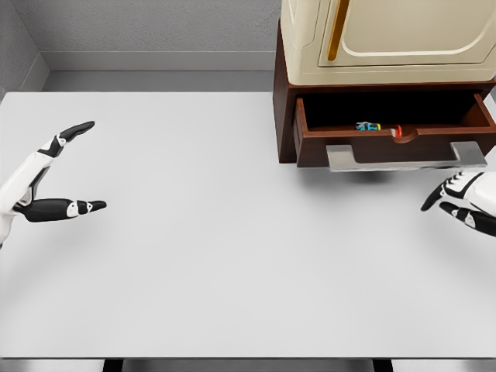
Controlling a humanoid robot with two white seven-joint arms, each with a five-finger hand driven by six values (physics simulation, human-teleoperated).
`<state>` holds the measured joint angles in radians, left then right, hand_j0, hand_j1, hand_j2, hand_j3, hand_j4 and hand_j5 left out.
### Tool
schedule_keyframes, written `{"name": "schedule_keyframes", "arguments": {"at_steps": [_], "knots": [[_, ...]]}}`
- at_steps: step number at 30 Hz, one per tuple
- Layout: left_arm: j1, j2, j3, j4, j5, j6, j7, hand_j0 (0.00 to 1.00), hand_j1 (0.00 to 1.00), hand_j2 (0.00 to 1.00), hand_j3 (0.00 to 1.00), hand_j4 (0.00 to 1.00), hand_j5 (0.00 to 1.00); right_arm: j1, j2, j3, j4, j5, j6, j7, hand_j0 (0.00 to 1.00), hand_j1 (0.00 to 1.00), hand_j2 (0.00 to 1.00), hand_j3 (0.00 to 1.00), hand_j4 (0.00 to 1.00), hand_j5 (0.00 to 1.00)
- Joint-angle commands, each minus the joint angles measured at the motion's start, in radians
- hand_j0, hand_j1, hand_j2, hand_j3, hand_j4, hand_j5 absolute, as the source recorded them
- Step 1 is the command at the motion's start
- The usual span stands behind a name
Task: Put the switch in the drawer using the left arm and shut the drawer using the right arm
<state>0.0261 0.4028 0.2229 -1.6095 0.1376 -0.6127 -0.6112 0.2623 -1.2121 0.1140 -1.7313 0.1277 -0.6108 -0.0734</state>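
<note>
Small blue-red switch lies in open brown wooden drawer at 1 o'clock; likely light, rigid. Left hand wide, empty; right hand loosely open beside grey handle.

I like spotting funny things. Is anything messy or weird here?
Only one thing: the dark brown wooden drawer with the grey metal handle hangs open, a small colourful object lying inside. Nothing is spilled, tipped or broken, and both white robot hands, left and right, are empty.

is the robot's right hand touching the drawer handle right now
Apart. The head view shows bare white table between the right hand and the grey drawer handle; the hand sits below the handle's right end.
</note>
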Motion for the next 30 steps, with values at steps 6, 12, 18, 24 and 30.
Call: {"name": "schedule_keyframes", "arguments": {"at_steps": [6,12,18,24,30], "knots": [[0.0,-0.004,0.001,-0.001,0.008,0.002,0.0,1.0,1.0,1.0,1.0,1.0,1.0,-0.028,0.002,0.003,-0.007,-0.01,0.0,-0.002,0.43,0.43,0.43,0.43,0.43,0.43],[0.0,-0.004,0.001,-0.001,0.008,0.002,0.0,1.0,1.0,1.0,1.0,1.0,1.0,-0.126,0.028,0.096,-0.005,-0.01,0.0,0.0,0.43,0.43,0.43,0.43,0.43,0.43],[0.0,-0.004,0.001,-0.003,0.008,0.002,0.0,1.0,1.0,1.0,1.0,1.0,1.0,-0.178,0.052,0.153,0.015,-0.003,0.0,0.001,0.43,0.43,0.43,0.43,0.43,0.43],[0.002,-0.005,0.001,-0.004,0.008,0.002,0.0,1.0,1.0,1.0,1.0,1.0,1.0,-0.271,0.097,0.231,0.07,0.007,0.0,0.001,0.43,0.43,0.43,0.43,0.43,0.43],[0.002,-0.005,-0.001,-0.006,0.008,0.002,0.0,1.0,1.0,1.0,1.0,1.0,1.0,-0.33,0.123,0.276,0.087,0.009,0.0,0.001,0.43,0.43,0.43,0.43,0.43,0.43]]}}
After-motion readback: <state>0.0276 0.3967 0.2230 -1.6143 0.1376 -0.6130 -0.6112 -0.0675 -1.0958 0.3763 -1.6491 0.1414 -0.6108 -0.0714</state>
